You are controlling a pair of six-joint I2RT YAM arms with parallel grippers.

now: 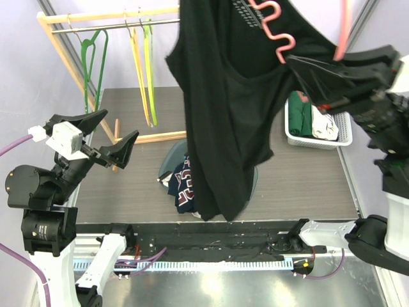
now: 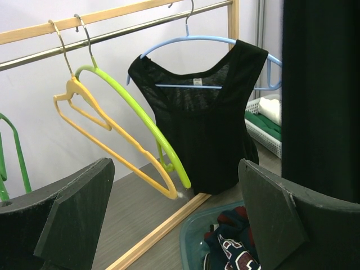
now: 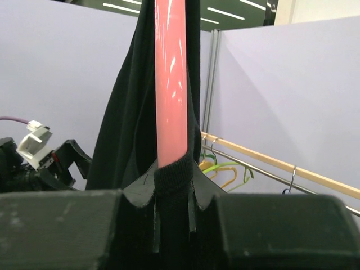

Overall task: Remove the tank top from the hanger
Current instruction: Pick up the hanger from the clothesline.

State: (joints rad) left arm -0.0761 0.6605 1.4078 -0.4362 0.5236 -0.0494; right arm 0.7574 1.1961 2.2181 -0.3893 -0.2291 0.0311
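Observation:
A black tank top [image 1: 223, 109] hangs from a pink hanger [image 1: 276, 35] high over the table's middle. My right gripper [image 1: 305, 69] is shut on the hanger's arm where the tank top's strap wraps it. In the right wrist view the pink hanger [image 3: 170, 84] rises out of the shut jaws with the black strap [image 3: 174, 180] pinched round it. My left gripper [image 1: 118, 128] is open and empty, left of the tank top and apart from it. In the left wrist view the held tank top [image 2: 320, 95] is a dark band at the right, beyond the open left gripper [image 2: 174, 225].
A wooden rack [image 1: 108, 16] at the back left holds green, yellow and lime hangers [image 1: 148, 70]. The left wrist view shows a second black top on a blue hanger [image 2: 202, 124] there. A teal basin [image 1: 167, 160] with a navy jersey lies under the tank top. A white basket [image 1: 317, 142] of clothes stands at the right.

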